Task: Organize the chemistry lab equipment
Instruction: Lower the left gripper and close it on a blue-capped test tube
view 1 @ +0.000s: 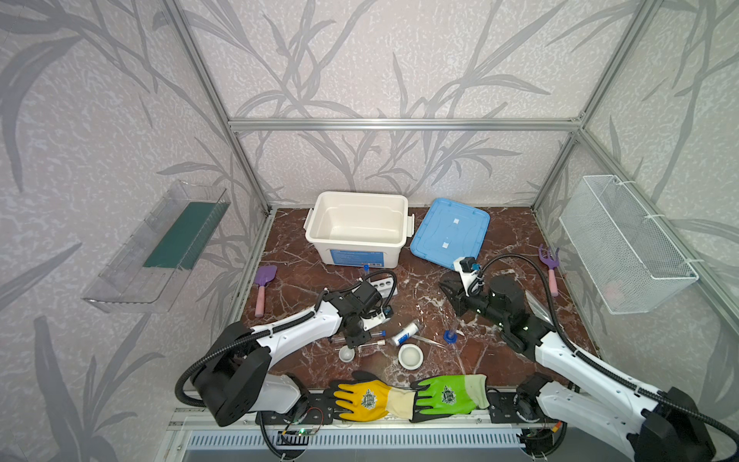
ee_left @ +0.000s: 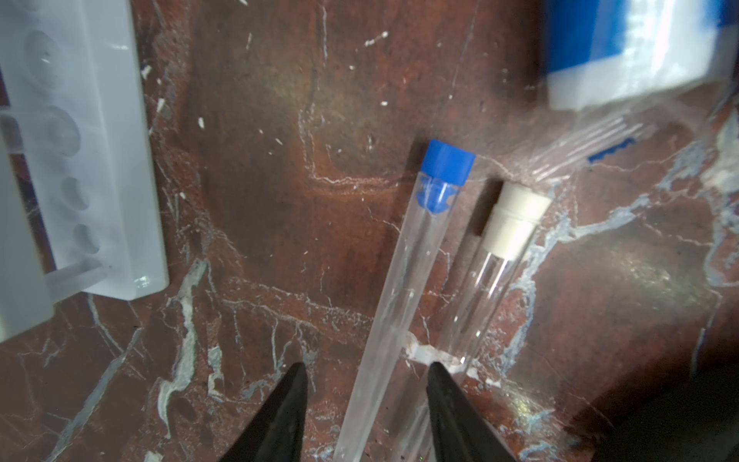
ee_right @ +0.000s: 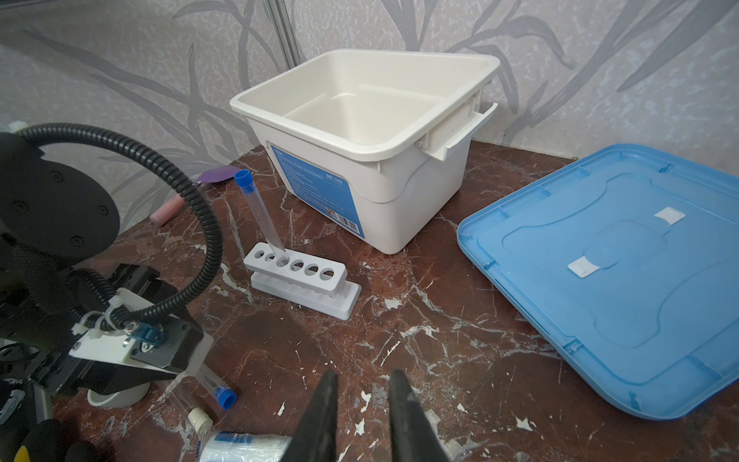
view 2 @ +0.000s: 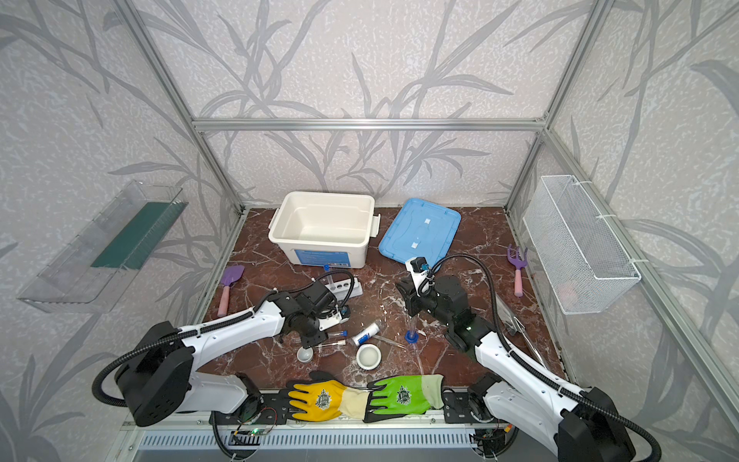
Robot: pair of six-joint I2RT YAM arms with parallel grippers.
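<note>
My left gripper (ee_left: 368, 366) stands open astride a blue-capped test tube (ee_left: 400, 280) lying on the marble, with a gap on each side. A white-capped tube (ee_left: 492, 272) lies beside it. The white six-hole rack (view 1: 384, 286) holds one upright blue-capped tube (ee_right: 260, 212). Near the front lie the blue-labelled vial (view 1: 404, 334), tweezers (view 1: 428, 340), a blue-based clear vessel (view 1: 451, 335) and two white dishes (view 1: 346, 353) (view 1: 410, 356). My right gripper (ee_right: 364, 376) hovers over bare table, jaws slightly apart, holding nothing.
A white bin (view 1: 316, 224) and its blue lid (view 1: 450, 232) stand at the back. A purple trowel (view 1: 264, 280) lies left, a rake (view 1: 550, 268) right. Yellow (view 1: 368, 398) and green (view 1: 448, 394) gloves lie at the front edge. A wire basket (view 1: 624, 244) hangs on the right wall.
</note>
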